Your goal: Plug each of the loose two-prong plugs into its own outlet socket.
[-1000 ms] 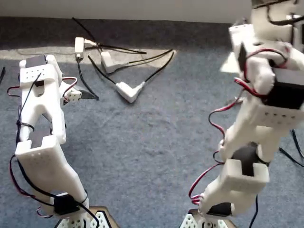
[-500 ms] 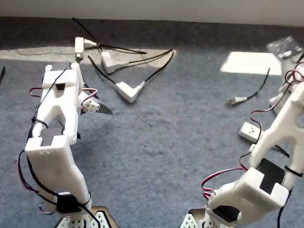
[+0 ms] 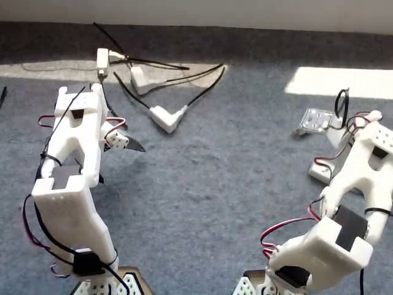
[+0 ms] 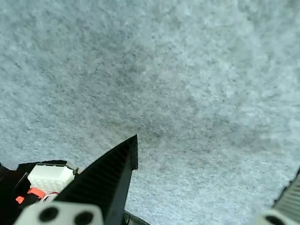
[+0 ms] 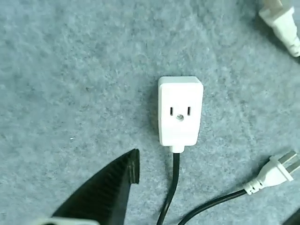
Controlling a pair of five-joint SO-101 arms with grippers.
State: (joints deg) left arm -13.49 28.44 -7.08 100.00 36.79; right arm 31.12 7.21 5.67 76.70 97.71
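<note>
High view: grey carpet (image 3: 215, 196) covers the whole work surface. The left arm (image 3: 70, 153) stands on the left side, with the left gripper (image 3: 126, 142) low over bare carpet; its spread cannot be told from this angle. Beyond it, toward the far wall, lies a cluster of white cord ends (image 3: 166, 118), three pieces near one another, with black cords (image 3: 196, 74) trailing off; plug and socket cannot be told apart at this range. The right arm (image 3: 353, 178) stands on the right side, bent over an outlet socket (image 3: 317, 172) that lies flat on the carpet, partly covered by the arm's red wires. Left wrist view: the left gripper is spread wide and empty, with one black ribbed finger (image 4: 110, 180) and the edge of the opposite finger just in view; plain carpet lies between them. Right wrist view: the right gripper (image 5: 213, 185) is spread and empty, hanging above the carpet. The outlet socket lies face up, showing two slots and a round hole, with a black cord leaving one end; it sits just past the black fingertip and nothing is plugged into it. A white two-prong plug (image 5: 276, 169) lies loose beside the socket's cord, prongs bare. A second plug (image 5: 281, 23), also white, lies well apart from the first and is partly cut off.
</note>
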